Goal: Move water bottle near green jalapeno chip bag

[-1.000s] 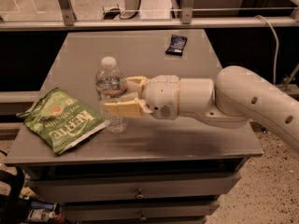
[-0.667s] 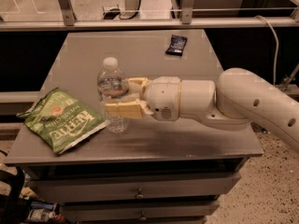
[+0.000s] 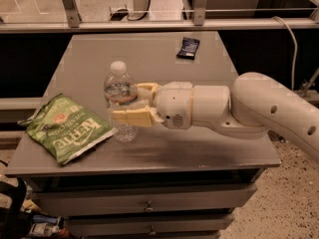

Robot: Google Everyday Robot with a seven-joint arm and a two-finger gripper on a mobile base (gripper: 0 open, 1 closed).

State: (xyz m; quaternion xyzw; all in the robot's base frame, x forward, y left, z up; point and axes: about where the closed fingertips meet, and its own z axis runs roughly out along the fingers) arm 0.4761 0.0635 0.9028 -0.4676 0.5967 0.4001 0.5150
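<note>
In the camera view, the bottle (image 3: 119, 91) is seen upright, apparently standing on the tabletop (image 3: 209, 151), just beside the right edge of the bag (image 3: 67, 128), which lies flat at the front left. The bottle is clasped at mid-height by the gripper (image 3: 130, 102), its 2 jaws clenched on either side. The move is judged nearly done: only release and withdrawal appear left. The bottle is clear, ribbed, white-capped, tall and slim.

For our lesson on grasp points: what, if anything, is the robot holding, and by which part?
The gripper, over the table beside the green chip bag, holds the water bottle at mid-body, jaws on either side.
</note>
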